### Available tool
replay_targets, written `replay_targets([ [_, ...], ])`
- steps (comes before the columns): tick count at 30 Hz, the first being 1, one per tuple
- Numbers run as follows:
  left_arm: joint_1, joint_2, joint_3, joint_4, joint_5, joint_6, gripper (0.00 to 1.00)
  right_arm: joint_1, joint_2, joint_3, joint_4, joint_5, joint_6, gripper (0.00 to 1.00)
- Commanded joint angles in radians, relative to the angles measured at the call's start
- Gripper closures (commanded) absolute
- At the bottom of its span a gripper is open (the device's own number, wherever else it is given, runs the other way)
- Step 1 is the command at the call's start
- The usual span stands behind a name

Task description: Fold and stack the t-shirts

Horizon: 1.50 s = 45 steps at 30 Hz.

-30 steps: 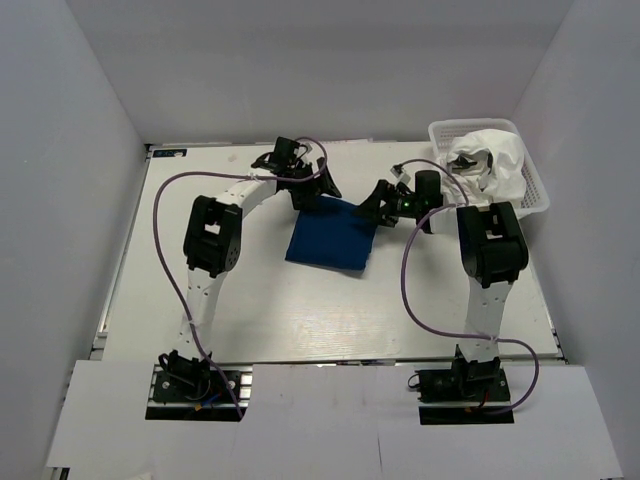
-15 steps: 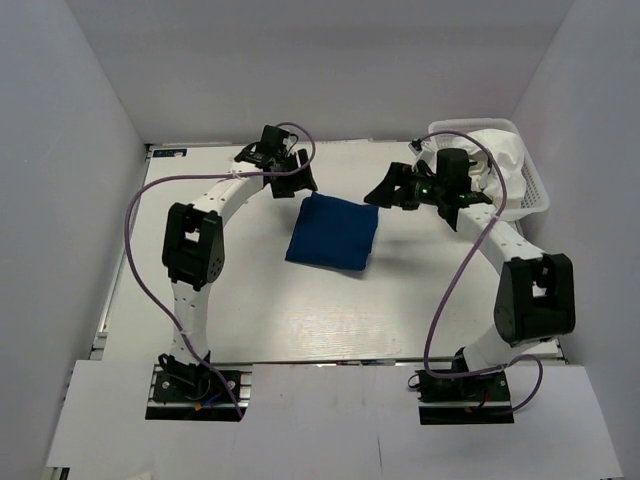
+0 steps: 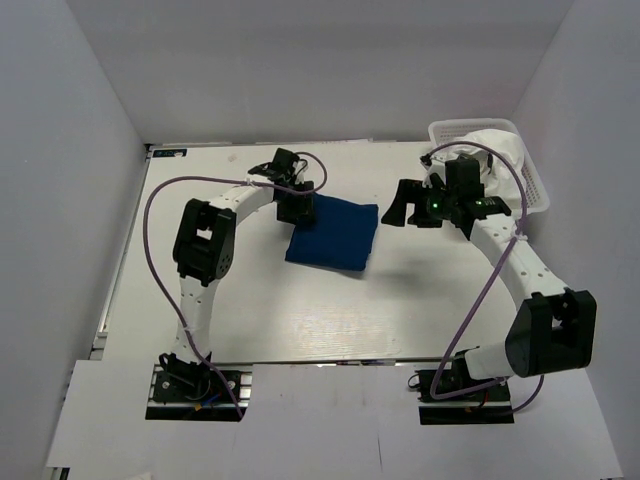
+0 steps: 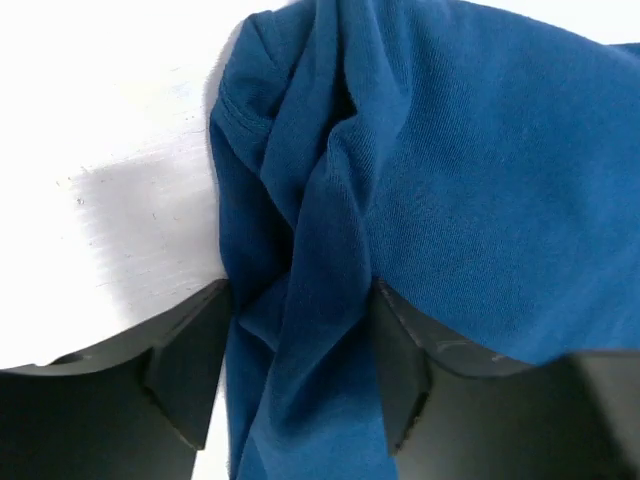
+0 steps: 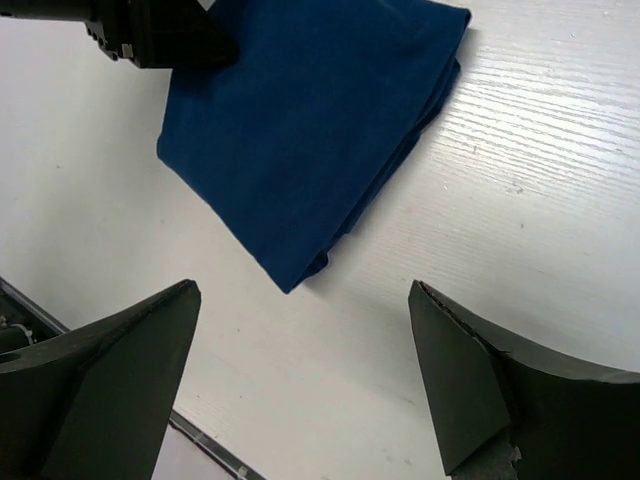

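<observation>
Your navy shirt (image 3: 335, 237) lies folded into a rough square on the table (image 3: 300, 315), around the middle and nearer the far edge than the near one. Your left gripper (image 3: 297, 207) sits at the shirt's far-left corner. In its wrist view a bunched ridge of blue cloth fills the gap between the fingers (image 4: 185, 375) and touches both, and it is still closing on the shirt. Your right gripper (image 3: 401, 204) hangs over bare table just right of the shirt, jaws spread wide and holding nothing. The white shirt (image 3: 497, 155) is heaped in the basket (image 3: 538, 192) at the far-right corner.
</observation>
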Motion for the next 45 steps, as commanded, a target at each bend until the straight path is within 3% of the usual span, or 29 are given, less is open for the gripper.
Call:
replay_targets([
  [1, -0.012, 0.014, -0.024, -0.037, -0.016, 0.051, 0.35, -0.001, -0.031, -0.019, -0.042, 0.058, -0.032, 0.1],
  [3, -0.023, 0.014, -0.052, -0.038, -0.037, 0.074, 0.47, -0.001, -0.035, -0.028, -0.039, 0.072, -0.03, 0.1],
  [5, -0.023, 0.004, -0.063, -0.028, -0.077, 0.074, 0.66, -0.003, -0.045, -0.033, -0.034, 0.082, -0.03, 0.1],
  [8, -0.037, -0.019, -0.063, -0.028, -0.135, 0.095, 0.8, -0.003, -0.05, -0.031, -0.037, 0.113, -0.034, 0.1],
  [9, -0.037, -0.029, -0.063, -0.038, -0.178, 0.095, 0.95, -0.004, -0.053, -0.031, -0.037, 0.118, -0.037, 0.1],
  [10, -0.037, -0.029, -0.054, -0.048, -0.207, 0.095, 1.0, -0.003, -0.053, -0.03, -0.04, 0.136, -0.038, 0.1],
  [17, 0.034, -0.038, 0.042, -0.118, -0.524, 0.193, 1.0, -0.003, -0.059, -0.04, -0.034, 0.145, -0.041, 0.1],
  [22, 0.13, -0.07, 0.042, -0.081, -0.626, 0.324, 1.0, -0.004, -0.039, -0.004, -0.045, 0.154, -0.037, 0.1],
  [31, 0.322, 0.052, 0.229, -0.053, -0.672, 0.476, 1.0, -0.003, 0.074, 0.15, -0.169, 0.142, -0.029, 0.1],
  [40, 0.483, 0.273, 0.594, -0.042, -0.602, 0.537, 1.0, 0.002, 0.169, 0.314, -0.244, 0.144, -0.017, 0.1],
  [45, 0.526, 0.293, 0.604, 0.039, -0.619, 0.557, 1.0, 0.004, 0.179, 0.335, -0.252, 0.13, 0.0, 0.1],
])
